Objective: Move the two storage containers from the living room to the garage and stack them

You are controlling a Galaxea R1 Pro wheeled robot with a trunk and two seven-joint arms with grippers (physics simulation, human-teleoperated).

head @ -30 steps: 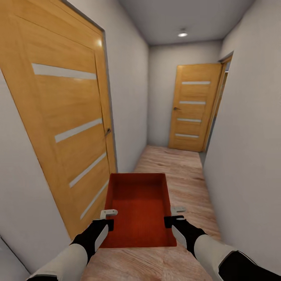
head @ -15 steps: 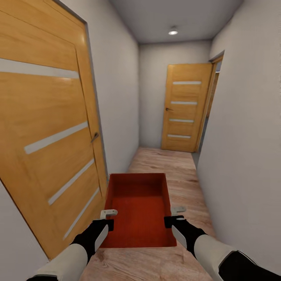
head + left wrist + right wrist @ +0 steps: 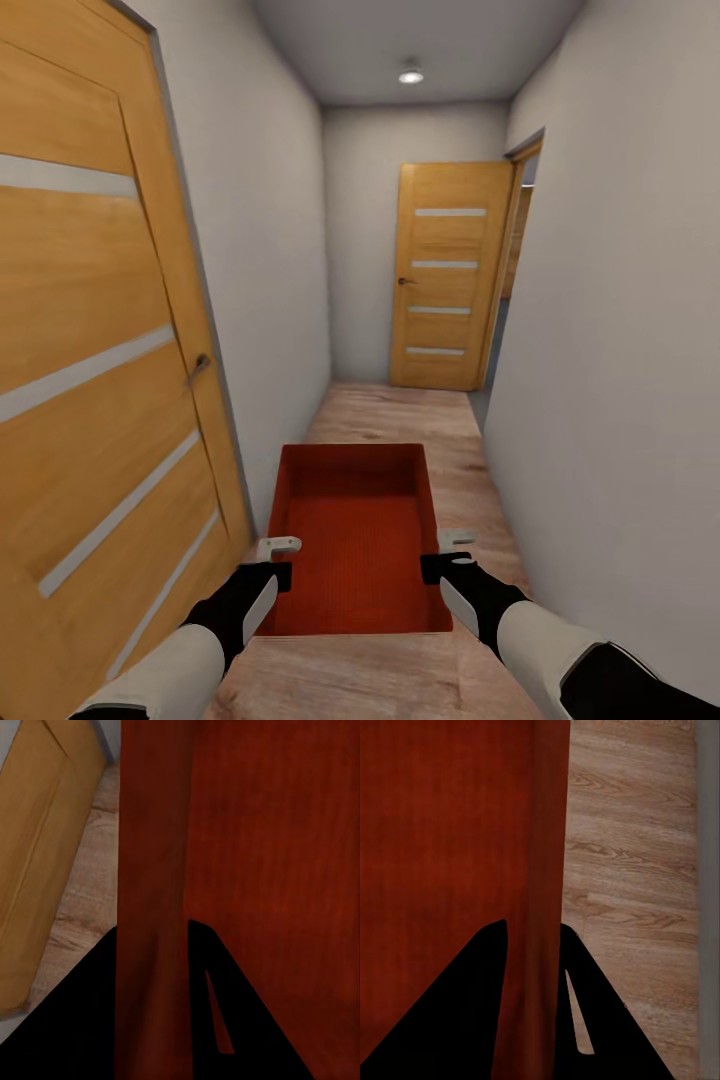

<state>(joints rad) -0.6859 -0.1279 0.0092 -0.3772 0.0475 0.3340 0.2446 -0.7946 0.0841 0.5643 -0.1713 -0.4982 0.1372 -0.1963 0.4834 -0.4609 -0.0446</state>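
Left gripper (image 3: 280, 560) and right gripper (image 3: 445, 553) each clamp a side wall of the storage container (image 3: 358, 535) carried between them; risk: container clipping the near door (image 3: 90, 400) beside the left gripper, loosening grip

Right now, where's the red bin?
Head view: the red bin is held low centre between both grippers, left and right, over the hallway's wood floor, with a wooden door close on the left.
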